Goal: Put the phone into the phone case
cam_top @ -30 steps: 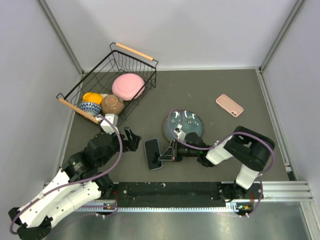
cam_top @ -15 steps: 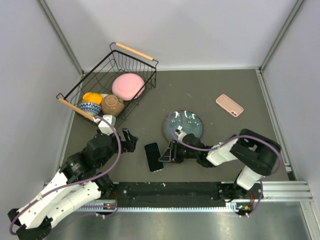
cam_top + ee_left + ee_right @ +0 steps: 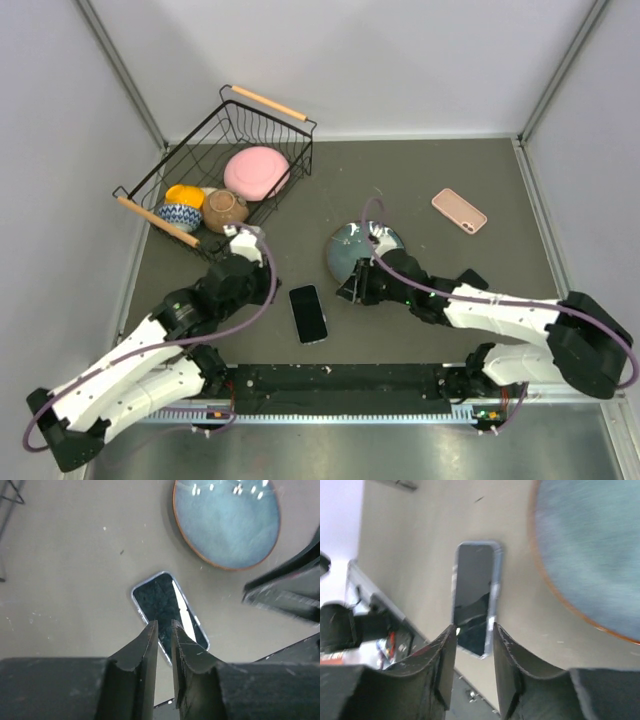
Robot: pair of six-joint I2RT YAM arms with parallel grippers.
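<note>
The phone (image 3: 308,313) lies flat and screen-up on the grey table, held by neither gripper. It also shows below my left fingers as the phone (image 3: 167,607) and beyond my right fingers as the phone (image 3: 475,587). The pink phone case (image 3: 459,210) rests far off at the back right. My left gripper (image 3: 265,285) hovers just left of the phone; in the left wrist view the gripper (image 3: 163,623) is narrowed to a thin slit with nothing in it. My right gripper (image 3: 347,288), also seen as the gripper (image 3: 474,627), stands part open and empty between phone and plate.
A blue-grey plate (image 3: 366,250) lies right of the phone, next to my right gripper. A black wire basket (image 3: 160,175) with a pink plate, bowls and an orange cup stands at the back left. The arm bases' rail (image 3: 340,380) runs along the near edge.
My right gripper has opened and drawn back from the phone's edge toward the plate. The left gripper has closed from wide open to a slit and its arm has come down slightly.
</note>
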